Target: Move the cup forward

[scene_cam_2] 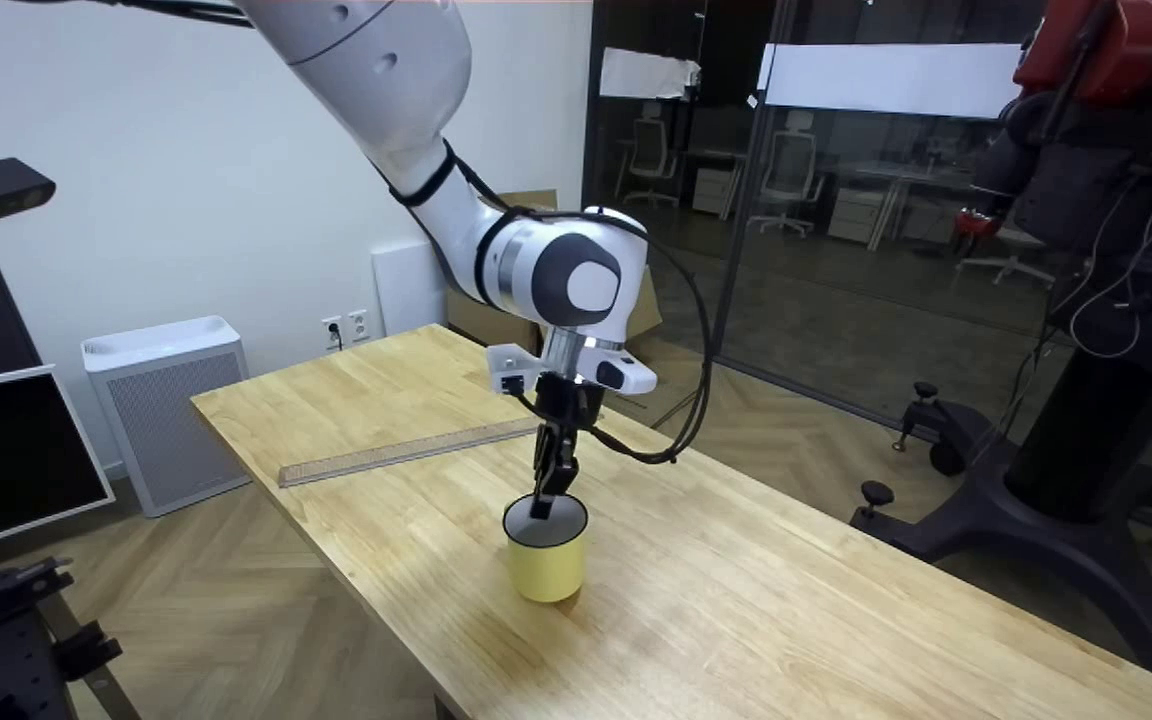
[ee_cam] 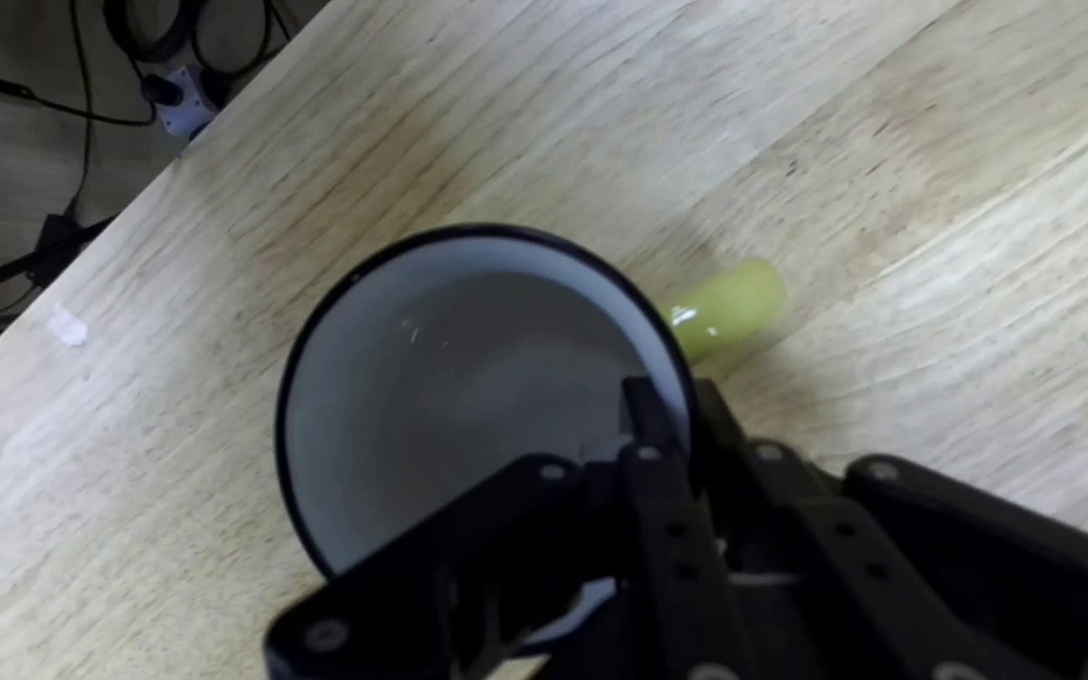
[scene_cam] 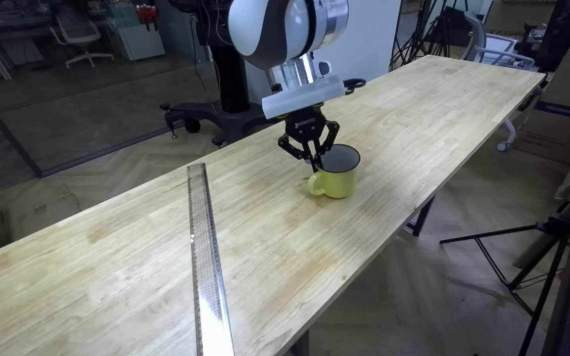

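One yellow cup (scene_cam: 340,186) stands upright on the bench (scene_cam: 285,237) in an exterior view. Its small handle (scene_cam: 311,186) sticks out at the side. A white arm (scene_cam: 246,29) hangs over it, and the black end effector (scene_cam: 317,165) pinches the cup's wall near the handle. A long see-through ruler (scene_cam: 207,247) lies flat on the bench, well apart from the cup. Big brown boxes (scene_cam: 564,94) stand past the bench's edge.

In an exterior view, a white box (scene_cam_2: 176,415) with a grey front stands on the floor (scene_cam_2: 276,595) near the bench, with a dark screen (scene_cam_2: 11,460) near it. The end effector points down into the cup, and the ruler lies near the bench's end.

In the wrist view, you look down into the cup. It is pale inside with a dark rim (ee_cam: 487,230). One finger (ee_cam: 648,416) is inside and one is outside, with the rim between them. The handle pokes out just beside them. Black cords (ee_cam: 152,50) show past the bench's edge.
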